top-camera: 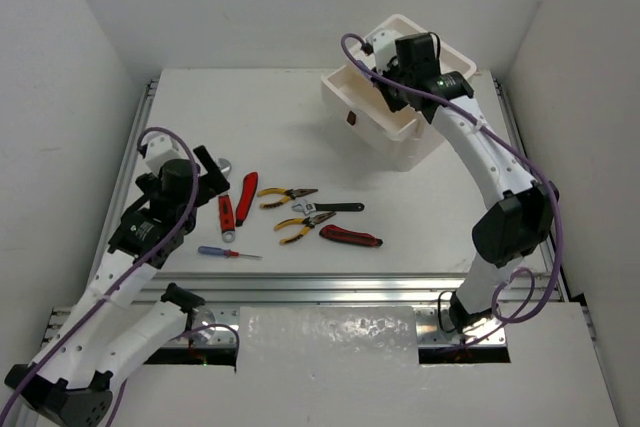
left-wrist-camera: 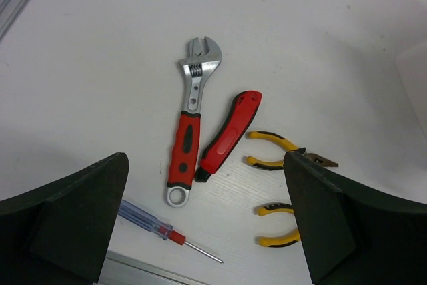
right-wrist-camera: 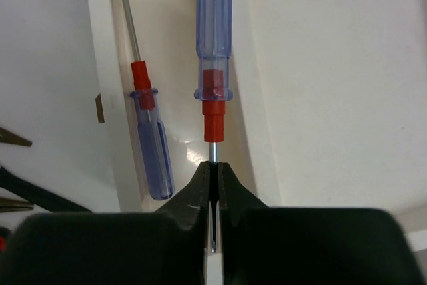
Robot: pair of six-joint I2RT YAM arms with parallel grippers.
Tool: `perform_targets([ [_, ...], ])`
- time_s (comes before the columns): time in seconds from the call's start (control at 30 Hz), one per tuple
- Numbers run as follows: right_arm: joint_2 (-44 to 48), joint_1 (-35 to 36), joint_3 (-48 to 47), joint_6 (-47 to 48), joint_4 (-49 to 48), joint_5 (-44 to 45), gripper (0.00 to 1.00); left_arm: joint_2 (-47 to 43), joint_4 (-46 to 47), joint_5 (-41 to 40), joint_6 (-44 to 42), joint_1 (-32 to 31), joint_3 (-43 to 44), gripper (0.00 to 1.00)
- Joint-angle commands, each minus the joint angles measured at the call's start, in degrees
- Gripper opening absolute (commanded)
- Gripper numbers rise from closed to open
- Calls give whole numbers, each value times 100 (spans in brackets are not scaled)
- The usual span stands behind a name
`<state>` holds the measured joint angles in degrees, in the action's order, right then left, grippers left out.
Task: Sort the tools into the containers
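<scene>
A: Right gripper is pinched tight on the bare shaft of a blue-handled screwdriver. The handle points straight ahead of the fingertips, out over the recessed tray of the white container.

B: And just left of it, a second screwdriver lies flat in that tray. One in and one about to go in, I'd say.

A: Whether the held one touches the tray floor, I can't tell.

B: Over to the left gripper: jaws spread wide, holding nothing, hovering above the table.

A: Directly ahead of it is the red-handled wrench, with a red utility knife just beside it on the right. Further right, yellow pliers and a second pair.

B: A third screwdriver sits close by its left finger. Well off to the right are the black-handled wrench and another knife.

A: That's seven tools loose on the table. Early days, with most of the sorting left to do.
</scene>
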<state>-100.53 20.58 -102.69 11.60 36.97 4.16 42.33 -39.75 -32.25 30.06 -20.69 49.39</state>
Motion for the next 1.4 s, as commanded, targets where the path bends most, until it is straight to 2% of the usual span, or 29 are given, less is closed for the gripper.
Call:
perform_targets([
  [0.0, 25, -36, 39, 10, -85, -293, 12, 21, -462, -545, 1148, 56, 273, 100],
  [0.1, 69, -54, 205, 18, -163, -293, 33, 135, -665, -467, 1545, 56, 282, 100],
  [0.13, 130, -45, 241, -25, -199, -259, 53, 170, -675, -310, 1781, 56, 265, 100],
  [0.17, 165, -45, 259, -52, -225, -223, 61, 258, -683, -221, 1888, 47, 238, 100],
  [0.27, 297, -45, 102, -271, -199, -311, 65, 539, -945, -71, 2590, 56, 89, 100],
  [0.3, 341, -45, 74, -376, -173, -311, 66, 627, -1078, -88, 3071, 56, 54, 100],
  [0.43, 849, 16, 179, -903, -155, -802, 78, 1127, -1623, -36, 4216, 56, -148, 100],
  [0.53, 1201, 226, 521, -1062, -295, -847, 81, 1295, -1721, 43, 4841, 56, -438, 99],
  [0.6, 1299, 341, 557, -1089, -270, -830, 82, 1348, -1764, 43, 5279, 56, -605, 94],
  [0.77, 1483, 623, 663, -1072, -243, -829, 83, 1542, -1765, 263, 5817, 56, -964, 88],
  [0.87, 1528, 632, 820, -1054, -357, -899, 83, 1691, -1318, 438, 5800, 82, -1342, 87],
  [0.97, 1519, 649, 883, -1054, -375, -961, 83, 2077, -1264, 527, 5896, 135, -1423, 80],
  [1.13, 1536, 728, 927, -1072, -428, -1137, 83, 2543, -1115, 518, 5915, 284, -1458, 78],
  [1.3, 1572, 834, 997, -1072, -489, -1172, 83, 2903, -561, 693, 5502, 741, -1757, 74],
  [1.37, 1563, 860, 971, -1072, -489, -1181, 83, 3018, -394, 729, 5388, 873, -1810, 69],
])
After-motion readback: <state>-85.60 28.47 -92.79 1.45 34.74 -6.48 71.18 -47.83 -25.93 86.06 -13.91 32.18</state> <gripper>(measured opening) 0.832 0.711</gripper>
